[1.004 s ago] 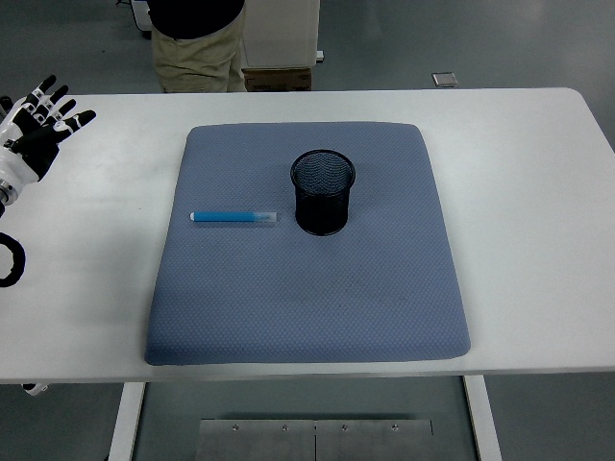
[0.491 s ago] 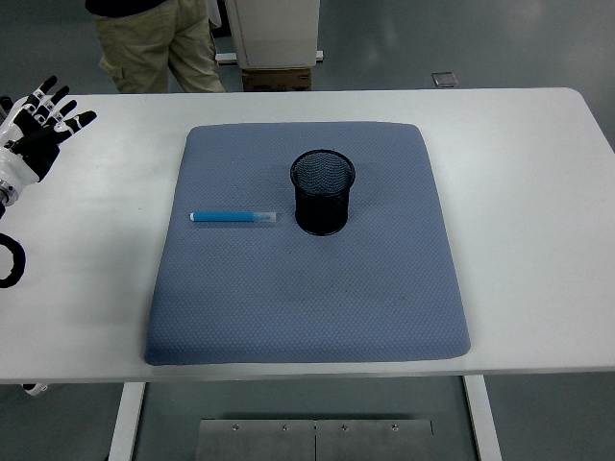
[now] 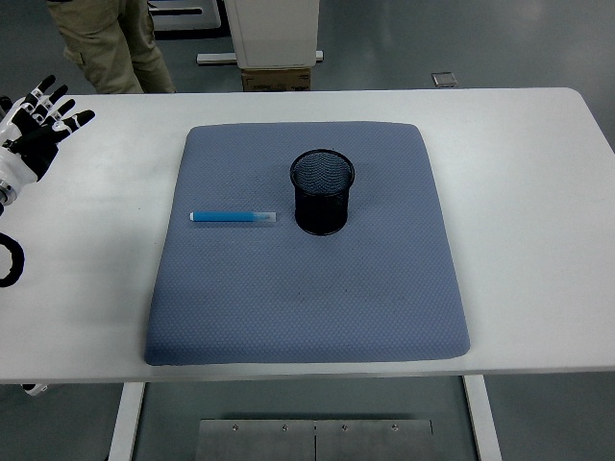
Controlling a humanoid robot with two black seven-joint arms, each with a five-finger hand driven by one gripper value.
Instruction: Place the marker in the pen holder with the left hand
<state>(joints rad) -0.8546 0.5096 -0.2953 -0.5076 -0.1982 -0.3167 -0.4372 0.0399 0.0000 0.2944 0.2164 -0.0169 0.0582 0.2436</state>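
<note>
A blue marker [image 3: 233,218] lies flat on the grey-blue mat [image 3: 307,298], pointing left to right. Just right of it stands the black mesh pen holder [image 3: 323,191], upright and apparently empty. My left hand [image 3: 36,120] hovers at the far left edge of the table, well away from the marker, fingers spread and holding nothing. The right arm does not show.
The mat lies on a white table [image 3: 528,192]. A person's legs [image 3: 101,43] stand beyond the far edge at top left, next to a white cabinet and a cardboard box [image 3: 276,77]. A black ring of my left arm [image 3: 10,261] shows at the left edge.
The person behind the table has walked further left. My left hand and the marker have stayed where they were.
</note>
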